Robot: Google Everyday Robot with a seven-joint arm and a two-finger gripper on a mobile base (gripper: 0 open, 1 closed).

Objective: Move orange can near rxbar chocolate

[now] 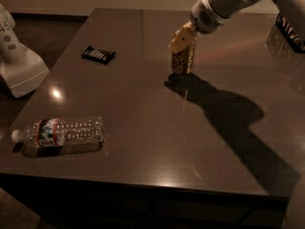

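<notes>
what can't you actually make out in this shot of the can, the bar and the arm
All in the camera view:
- Top of the orange can: hidden by the gripper, which sits right over it.
- Lettering on the rxbar chocolate: too small to read.
- Label on the water bottle: print too small to read.
- Dark object at the table's right: cut off by the frame edge.
</notes>
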